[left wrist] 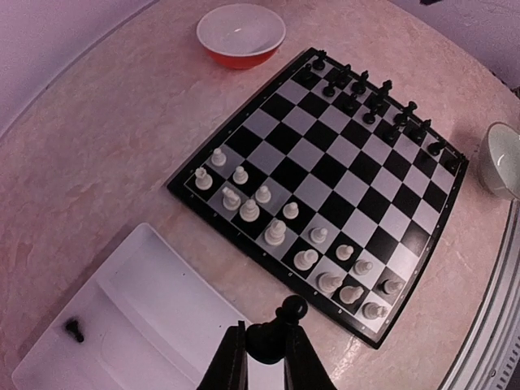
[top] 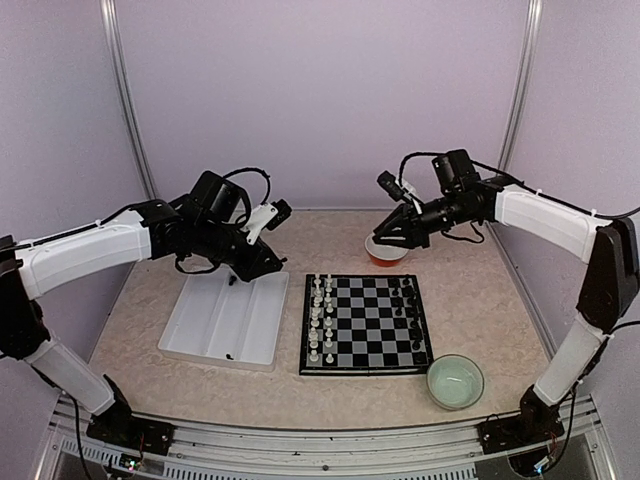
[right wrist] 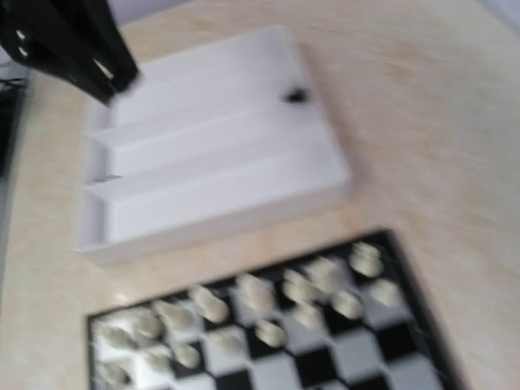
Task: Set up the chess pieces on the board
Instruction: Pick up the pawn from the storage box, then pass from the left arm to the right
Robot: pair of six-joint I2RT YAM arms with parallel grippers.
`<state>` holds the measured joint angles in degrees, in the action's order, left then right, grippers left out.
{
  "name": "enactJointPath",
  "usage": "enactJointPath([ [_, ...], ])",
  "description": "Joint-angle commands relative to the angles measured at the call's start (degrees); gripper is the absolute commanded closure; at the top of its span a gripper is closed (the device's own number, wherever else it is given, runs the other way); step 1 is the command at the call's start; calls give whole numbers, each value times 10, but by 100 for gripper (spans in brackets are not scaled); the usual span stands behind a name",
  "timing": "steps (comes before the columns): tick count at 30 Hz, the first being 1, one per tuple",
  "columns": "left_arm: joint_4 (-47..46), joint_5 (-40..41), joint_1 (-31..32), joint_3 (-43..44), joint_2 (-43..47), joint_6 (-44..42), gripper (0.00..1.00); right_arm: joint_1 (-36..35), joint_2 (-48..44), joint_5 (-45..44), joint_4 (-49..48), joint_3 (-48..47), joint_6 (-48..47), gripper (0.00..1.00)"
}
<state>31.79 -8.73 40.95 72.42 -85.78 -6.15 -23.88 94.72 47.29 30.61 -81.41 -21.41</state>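
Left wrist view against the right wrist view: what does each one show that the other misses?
Only left wrist: the left gripper pinching a black piece, the red bowl, black pieces lined on the board. Only right wrist: a dark arm part, blurred. Both: the tray, its far black piece, white pieces, the board.

Fixed camera overlooks the counter from high at its near edge; both closer wrist views share board and tray.
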Motion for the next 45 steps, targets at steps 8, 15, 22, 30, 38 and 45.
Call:
enactJointPath([
  [8,-201,-128,51,-25,-29,90,88,-81,117,96,29,-132,95,71],
  [15,-206,-127,69,3,-71,92,88,-114,138,107,54,-161,88,72],
  [22,-208,-126,71,5,-74,93,88,-135,125,76,68,-139,61,70],
  [30,-202,-120,71,7,-66,91,88,-149,130,54,81,-136,50,71],
  [38,-198,-113,70,5,-60,89,88,-156,124,36,82,-127,45,72],
  [45,-192,-107,70,2,-56,88,88,-156,114,24,77,-115,45,76],
])
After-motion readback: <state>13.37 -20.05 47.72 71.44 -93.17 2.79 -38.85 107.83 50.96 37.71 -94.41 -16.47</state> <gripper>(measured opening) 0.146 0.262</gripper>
